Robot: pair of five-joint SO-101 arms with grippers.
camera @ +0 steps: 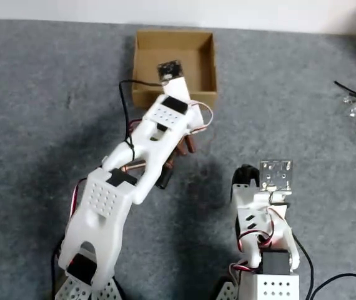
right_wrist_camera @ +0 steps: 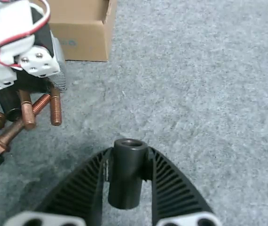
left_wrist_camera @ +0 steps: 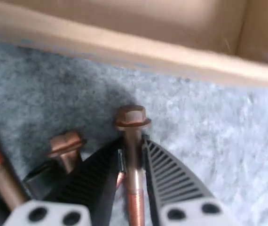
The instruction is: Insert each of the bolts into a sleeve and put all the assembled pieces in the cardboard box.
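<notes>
Clamped in left end effector (left_wrist_camera: 133,143): copper-coloured hex-head metal bolt (left_wrist_camera: 133,123), by shank under head, at 6 o'clock of brown cardboard box (camera: 142,62). Pinched in right end effector (right_wrist_camera: 128,157): black cylindrical sleeve (right_wrist_camera: 127,179), bore up, at 5 o'clock of box. Likely rigid, dense, slick; best gripped mid-length.

**Two robot arms, each gripping one part**

The left arm (camera: 118,200) rises from its base at the near edge of the tabletop (camera: 334,231), close to the left corner. It stretches diagonally toward the middle of the far edge, with its wrist tipped downward. The left gripper (left_wrist_camera: 133,143) has its ribbed black jaws closed on the shank of a copper bolt (left_wrist_camera: 132,120), just below the head.

The right arm (camera: 262,219) sits at the near edge toward the right corner, folded compactly above its base and extended only a short way. The right gripper (right_wrist_camera: 128,155) clamps a black sleeve (right_wrist_camera: 126,179) between its jaws, with the sleeve's open end pointing out past the fingertips.
</notes>
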